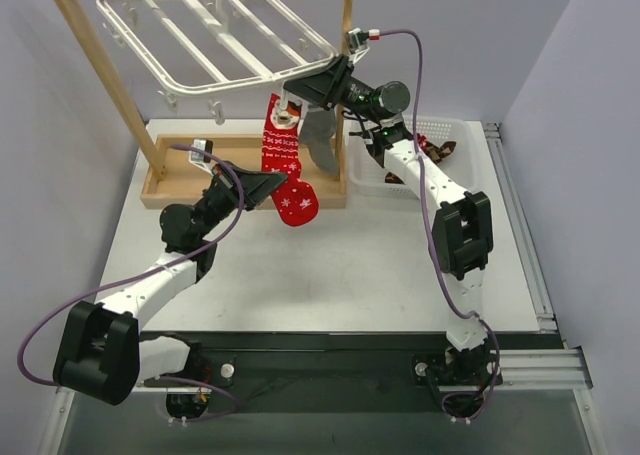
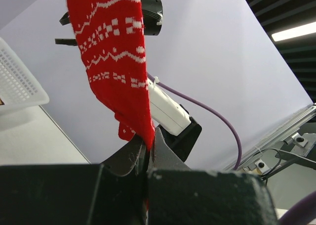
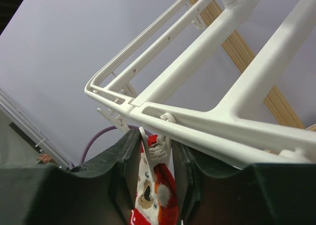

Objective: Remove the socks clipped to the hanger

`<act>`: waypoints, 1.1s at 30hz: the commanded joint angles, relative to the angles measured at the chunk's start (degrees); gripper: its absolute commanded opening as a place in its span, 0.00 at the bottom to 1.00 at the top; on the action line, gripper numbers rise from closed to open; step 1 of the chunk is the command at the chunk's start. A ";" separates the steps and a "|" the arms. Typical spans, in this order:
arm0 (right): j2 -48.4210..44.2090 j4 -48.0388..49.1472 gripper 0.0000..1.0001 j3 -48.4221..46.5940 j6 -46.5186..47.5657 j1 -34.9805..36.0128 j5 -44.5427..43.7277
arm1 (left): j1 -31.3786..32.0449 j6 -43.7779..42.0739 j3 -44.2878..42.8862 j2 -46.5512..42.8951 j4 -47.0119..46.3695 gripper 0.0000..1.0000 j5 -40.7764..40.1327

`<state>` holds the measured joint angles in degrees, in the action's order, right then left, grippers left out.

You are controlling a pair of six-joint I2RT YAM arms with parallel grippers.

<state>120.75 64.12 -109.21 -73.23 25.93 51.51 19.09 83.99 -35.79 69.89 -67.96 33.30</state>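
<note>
Top external view shows the left hand [image 1: 272, 186] closed tight on the lower part of the red sock [image 1: 285, 165]. The sock hangs from a clip [image 3: 157, 148] at the near corner of the white hanger [image 3: 222, 127]. The right hand [image 1: 288, 103] has its jaws narrow on both sides of that clip; I cannot tell if they press it. I think it should squeeze the clip fully first, then the left pulls down gently, so the hanger does not swing.

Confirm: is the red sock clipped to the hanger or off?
Clipped on: the red sock hangs from a clip on the hanger.
</note>
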 commanded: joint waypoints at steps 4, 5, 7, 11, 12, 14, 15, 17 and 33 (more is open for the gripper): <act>0.98 0.14 0.15 -3.99 1.07 0.52 2.90 | 0.33 0.74 0.19 -0.02 -3.93 0.00 1.51; 0.98 -0.30 0.11 -3.99 1.25 0.52 2.99 | 0.33 0.83 0.28 -0.10 -3.93 0.00 1.51; 0.80 -0.92 0.08 -3.82 1.95 0.43 2.90 | 0.33 0.83 0.54 -0.01 -3.84 0.00 1.42; 0.28 -2.33 0.00 -3.47 2.83 0.52 2.37 | 0.33 0.83 0.99 -0.01 -3.84 0.00 1.50; 0.10 -2.77 0.00 -3.47 3.09 0.52 2.28 | 0.33 0.83 0.90 -0.10 -3.84 0.00 1.77; -0.16 -4.17 0.00 -3.12 4.06 0.43 2.20 | 0.33 0.83 0.90 -0.10 -3.58 0.00 1.94; -0.16 -4.87 0.00 -2.86 4.41 0.35 2.11 | 0.24 0.83 0.90 -0.28 -3.32 0.00 2.03; -0.95 -5.84 0.05 -1.63 5.03 0.35 2.28 | 0.33 0.74 0.90 -0.54 -2.79 0.00 2.38; -4.03 -19.55 0.60 1.28 12.23 -0.09 1.31 | 0.33 -0.14 -0.24 -1.86 -0.24 0.00 3.17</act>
<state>120.25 48.66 -108.55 -61.28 25.98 51.94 19.14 84.66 -34.74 69.71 -67.00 35.16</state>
